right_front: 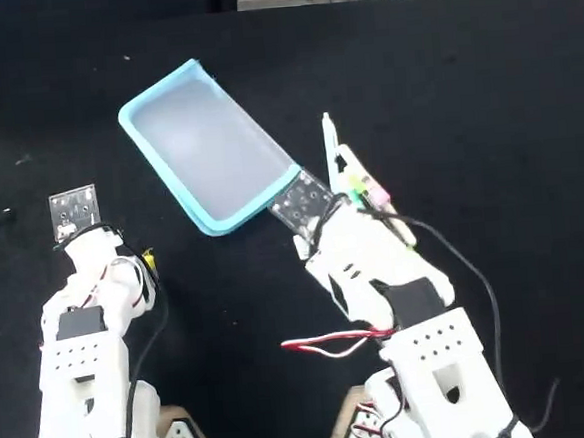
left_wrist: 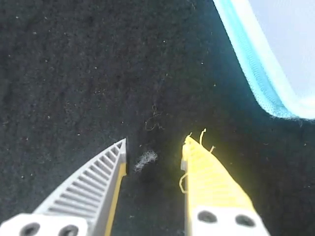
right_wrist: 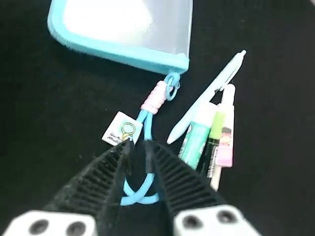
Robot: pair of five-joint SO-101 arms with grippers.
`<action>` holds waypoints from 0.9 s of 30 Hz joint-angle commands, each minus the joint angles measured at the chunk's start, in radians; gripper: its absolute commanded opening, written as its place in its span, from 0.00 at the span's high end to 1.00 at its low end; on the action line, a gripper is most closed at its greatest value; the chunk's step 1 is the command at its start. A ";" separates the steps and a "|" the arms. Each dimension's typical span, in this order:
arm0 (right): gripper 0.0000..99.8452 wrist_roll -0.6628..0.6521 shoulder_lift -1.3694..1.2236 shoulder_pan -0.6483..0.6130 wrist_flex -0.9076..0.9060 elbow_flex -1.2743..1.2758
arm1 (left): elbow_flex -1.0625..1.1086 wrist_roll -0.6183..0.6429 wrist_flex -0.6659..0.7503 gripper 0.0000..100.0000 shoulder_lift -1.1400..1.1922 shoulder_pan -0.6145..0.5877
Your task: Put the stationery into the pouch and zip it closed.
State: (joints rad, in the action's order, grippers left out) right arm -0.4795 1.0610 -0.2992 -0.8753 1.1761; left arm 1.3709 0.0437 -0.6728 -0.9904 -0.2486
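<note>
Right hand [right_wrist: 139, 145] sits at the corner of the pouch [right_front: 206, 135], and we see its dark fingers [right_wrist: 172, 177] drawn nearly together, empty, above the blue cord loop [right_wrist: 142, 196] that hangs from the zipper pull. A pink wrap [right_wrist: 156, 96] binds the cord near the pull, and a small white tag [right_wrist: 120, 132] with a gold ring lies just beside the fingertips.

The pouch, teal-edged with a frosted face, lies flat and slantwise on the black tabletop [right_front: 463, 87]. We cannot tell whether its zip is open or closed. The stationery lies outside it, on the tabletop just beside the right hand. It is a pale blue pen [right_wrist: 211, 91], a green marker [right_wrist: 197, 137], a yellow-green marker [right_wrist: 215, 130] and a pink tube [right_wrist: 225, 142], bunched side by side and touching one another.

Left hand [left_wrist: 156, 145] hovers low over the tabletop, well apart from the stationery, its grey and yellow fingers spread. A speck of lint [left_wrist: 145, 160] lies between their tips. We see a corner of the pouch's teal edge near this hand, not touching it.
</note>
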 commanded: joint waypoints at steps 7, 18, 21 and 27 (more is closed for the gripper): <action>0.84 0.252 -0.288 -0.052 0.302 -0.013 | -0.005 -0.009 0.009 0.82 -0.006 0.013; 0.84 0.411 -0.633 -0.048 0.574 -0.074 | -0.005 -0.009 0.008 0.82 -0.006 0.013; 0.84 0.413 -0.737 -0.048 0.572 -0.147 | -0.005 -0.009 0.008 0.82 -0.006 0.013; 0.84 0.413 -0.880 -0.046 0.431 -0.308 | -0.005 -0.009 0.008 0.82 -0.006 0.013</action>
State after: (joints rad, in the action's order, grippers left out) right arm -0.0713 0.2263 -0.3376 -0.3721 0.9996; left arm 1.3709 0.0437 -0.6728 -0.9904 -0.2455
